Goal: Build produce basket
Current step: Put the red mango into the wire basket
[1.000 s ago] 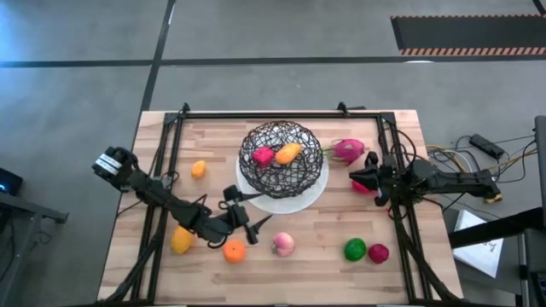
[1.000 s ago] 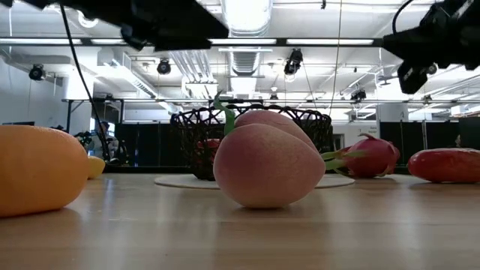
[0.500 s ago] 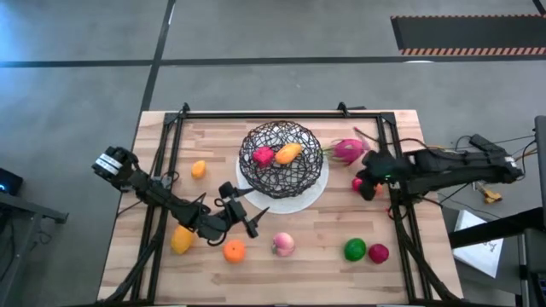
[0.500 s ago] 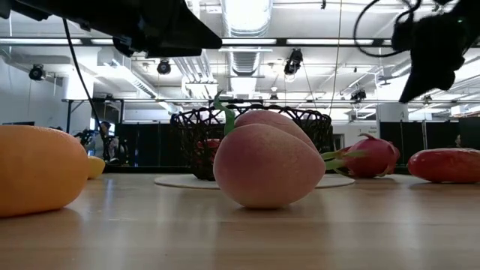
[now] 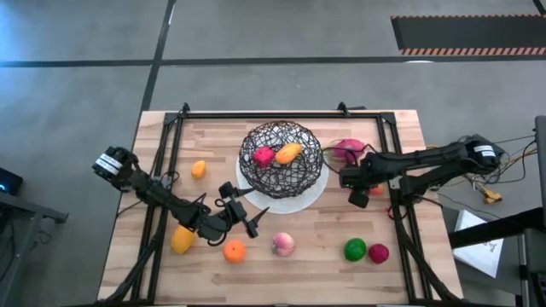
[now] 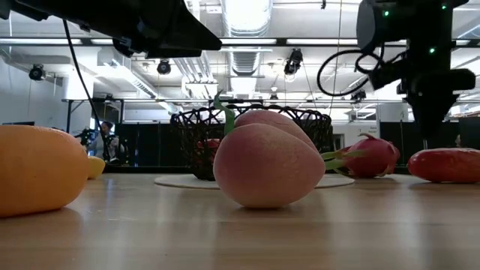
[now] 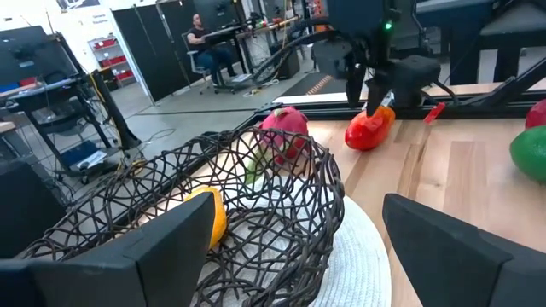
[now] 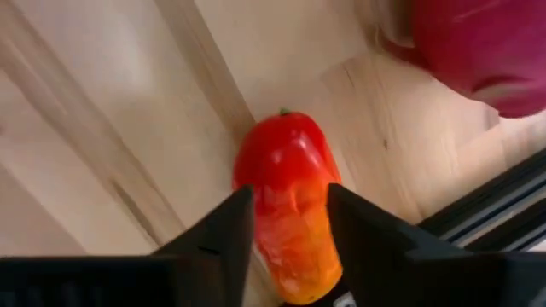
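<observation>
The black wire basket (image 5: pixel 281 158) stands on a white plate (image 5: pixel 312 194) and holds a magenta fruit (image 5: pixel 263 155) and an orange one (image 5: pixel 288 153). A red-orange pepper (image 8: pixel 286 205) lies on the table right of the plate, also in the high view (image 5: pixel 361 199). My right gripper (image 5: pixel 356 182) is open and points down just over the pepper. My left gripper (image 5: pixel 247 210) is open and empty, above the table at the plate's near-left rim, facing the basket (image 7: pixel 213 213). My right gripper's fingers (image 8: pixel 223 234) come from above, pointing down, and are still above the pepper's orange end (image 8: pixel 294 247). They do not touch it. The pepper lies on the table.
A pink dragon fruit (image 5: pixel 345 151) lies just beyond the pepper. Near the front edge lie a yellow fruit (image 5: pixel 181 240), an orange (image 5: pixel 234 251), a peach (image 5: pixel 283 245), a green fruit (image 5: pixel 355 250) and a magenta one (image 5: pixel 378 253). A small orange fruit (image 5: pixel 198 169) lies left of the basket. A black frame rail (image 5: pixel 394 170) runs beside the pepper.
My right gripper has tipped from near level to pointing down and has come down over the red-orange pepper. The pepper has stayed where it was.
</observation>
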`<state>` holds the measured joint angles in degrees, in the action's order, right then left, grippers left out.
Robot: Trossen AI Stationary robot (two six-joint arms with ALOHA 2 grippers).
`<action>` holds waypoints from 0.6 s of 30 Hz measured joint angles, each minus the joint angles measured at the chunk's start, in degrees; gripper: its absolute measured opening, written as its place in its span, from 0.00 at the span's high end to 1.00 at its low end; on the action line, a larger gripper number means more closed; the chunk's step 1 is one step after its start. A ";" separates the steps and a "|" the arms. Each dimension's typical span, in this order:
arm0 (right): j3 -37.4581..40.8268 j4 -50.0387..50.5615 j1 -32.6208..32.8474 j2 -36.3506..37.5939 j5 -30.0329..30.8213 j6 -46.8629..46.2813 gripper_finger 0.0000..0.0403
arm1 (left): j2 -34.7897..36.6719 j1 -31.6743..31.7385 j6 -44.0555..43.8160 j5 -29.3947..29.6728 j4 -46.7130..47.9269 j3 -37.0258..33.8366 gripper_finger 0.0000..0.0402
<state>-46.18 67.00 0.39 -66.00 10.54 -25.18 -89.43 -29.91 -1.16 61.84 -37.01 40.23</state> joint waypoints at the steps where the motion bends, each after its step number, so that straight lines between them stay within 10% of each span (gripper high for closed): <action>1: 0.24 0.22 -0.15 -0.40 0.07 0.29 0.58 | 0.00 0.00 0.01 -0.02 0.01 0.00 0.20; 9: 1.79 -0.61 -2.39 -4.51 -0.02 2.66 0.31 | 0.00 0.00 -0.01 -0.02 0.20 -0.13 0.20; 18: 3.53 -3.94 -3.17 -9.42 -0.36 7.13 0.35 | 0.00 -0.02 -0.07 -0.07 0.20 -0.24 0.20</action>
<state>-42.65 63.06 -2.79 -75.42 10.18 -18.05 -89.43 -29.93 -1.23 61.78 -36.82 39.99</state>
